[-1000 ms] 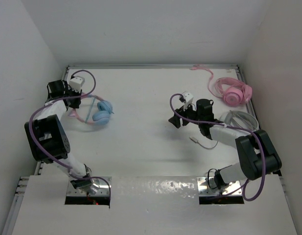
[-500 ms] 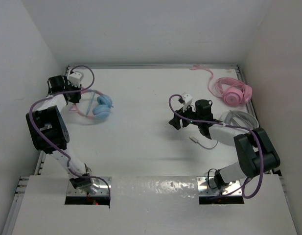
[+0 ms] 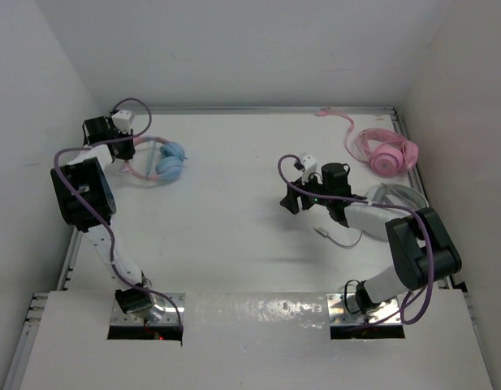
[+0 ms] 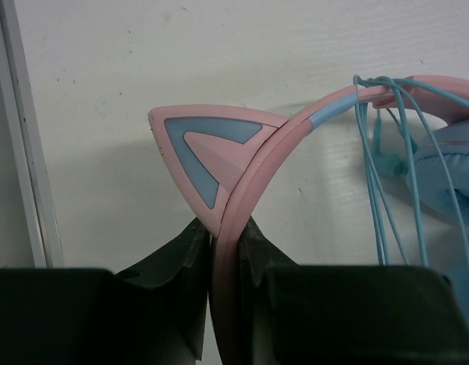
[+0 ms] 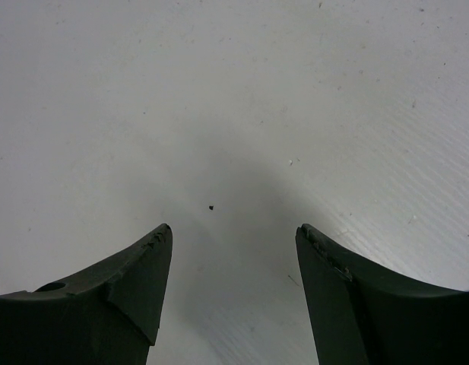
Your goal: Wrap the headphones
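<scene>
The headphones (image 3: 167,161) with light blue ear cups and a thin pink cat-ear headband lie at the far left of the table. My left gripper (image 3: 123,156) is shut on the pink headband (image 4: 253,182), just below one cat ear (image 4: 200,156). The thin pale blue cable (image 4: 378,175) is looped over the band beside a blue ear cup (image 4: 447,179). My right gripper (image 3: 292,201) is open and empty over bare table right of centre; its jaws stand wide apart in the right wrist view (image 5: 234,239).
All-pink headphones (image 3: 385,152) with a pink cable lie at the far right. Larger white-grey headphones (image 3: 394,200) lie under my right arm, their cable plug (image 3: 325,236) on the table. The left table rail (image 4: 25,152) runs close beside my left gripper.
My left gripper has pulled the headphones toward the far left corner, still shut on the headband. My right gripper has stayed nearly still.
</scene>
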Motion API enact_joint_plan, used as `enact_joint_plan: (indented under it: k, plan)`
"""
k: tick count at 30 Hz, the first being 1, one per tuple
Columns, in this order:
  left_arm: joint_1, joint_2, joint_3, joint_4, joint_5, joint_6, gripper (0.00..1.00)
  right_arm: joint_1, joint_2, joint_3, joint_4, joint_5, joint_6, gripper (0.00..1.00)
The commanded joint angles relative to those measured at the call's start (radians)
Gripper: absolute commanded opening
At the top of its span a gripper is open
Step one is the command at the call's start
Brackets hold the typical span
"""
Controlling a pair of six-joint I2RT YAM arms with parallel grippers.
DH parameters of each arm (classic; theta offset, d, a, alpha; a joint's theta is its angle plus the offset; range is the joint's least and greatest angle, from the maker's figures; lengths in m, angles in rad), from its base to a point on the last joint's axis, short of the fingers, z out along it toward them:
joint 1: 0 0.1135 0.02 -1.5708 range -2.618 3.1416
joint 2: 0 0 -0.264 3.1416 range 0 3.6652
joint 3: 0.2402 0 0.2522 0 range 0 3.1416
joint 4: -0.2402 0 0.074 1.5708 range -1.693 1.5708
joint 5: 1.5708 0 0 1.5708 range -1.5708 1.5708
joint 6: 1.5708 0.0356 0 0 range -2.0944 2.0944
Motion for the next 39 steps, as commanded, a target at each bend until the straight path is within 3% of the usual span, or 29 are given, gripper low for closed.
enact_joint_plan:
  k: [1, 13, 16, 22, 28, 34, 39]
  plan:
    - [0.017, 0.052, 0.098, 0.073, 0.032, -0.066, 0.0, 0.009, 0.007, 0.045, 0.002, 0.008, -0.018, 0.65]
    - [0.028, 0.279, 0.377, 0.041, -0.024, -0.12, 0.05, 0.018, 0.012, 0.065, -0.041, 0.02, -0.024, 0.65]
    - [0.03, 0.347, 0.47, 0.012, -0.053, -0.131, 0.13, 0.021, 0.01, 0.067, -0.049, 0.022, -0.026, 0.65]
    - [0.031, 0.422, 0.584, -0.045, -0.091, -0.157, 0.43, 0.029, 0.009, 0.076, -0.078, 0.026, -0.037, 0.65]
    - [0.042, 0.347, 0.546, -0.021, -0.084, -0.184, 0.71, 0.037, 0.007, 0.088, -0.099, 0.023, -0.044, 0.65]
    - [0.045, 0.221, 0.525, -0.088, -0.062, -0.181, 0.76, 0.038, -0.007, 0.079, -0.088, 0.006, -0.009, 0.66]
    - [0.068, 0.007, 0.324, -0.082, -0.129, -0.166, 0.77, 0.038, -0.034, 0.054, -0.076, 0.071, 0.038, 0.71]
